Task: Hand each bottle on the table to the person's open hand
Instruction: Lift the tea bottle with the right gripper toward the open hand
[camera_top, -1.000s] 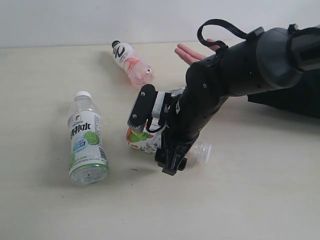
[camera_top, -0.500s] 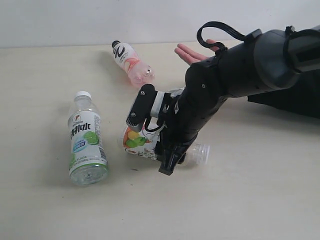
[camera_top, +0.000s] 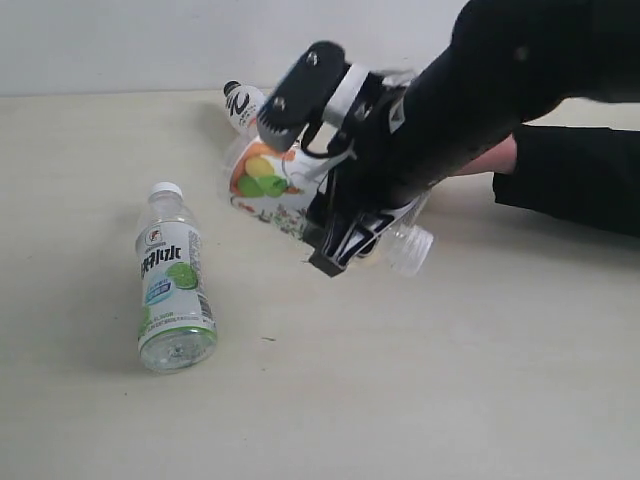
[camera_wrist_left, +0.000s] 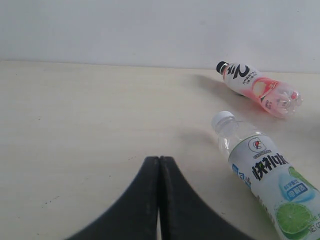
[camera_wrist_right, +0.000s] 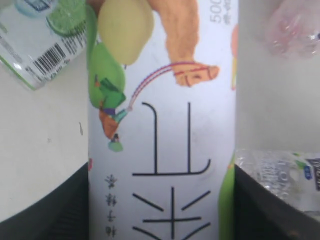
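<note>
The right gripper (camera_top: 318, 175), clamped on the fruit bottle (camera_top: 265, 185), has lifted it off the table (camera_top: 450, 380) toward the person, whose hand is hidden behind the arm. The left gripper (camera_wrist_left: 159, 200) is closed and empty. Handover comes next.

The front bottle (camera_top: 174, 278) is lying on the table (camera_top: 450, 380) at the left. The middle bottle (camera_top: 268, 190) is hanging above the table, inside the right gripper (camera_top: 318, 172). The back bottle (camera_top: 243, 103) is lying just behind it, partly hidden.
</note>
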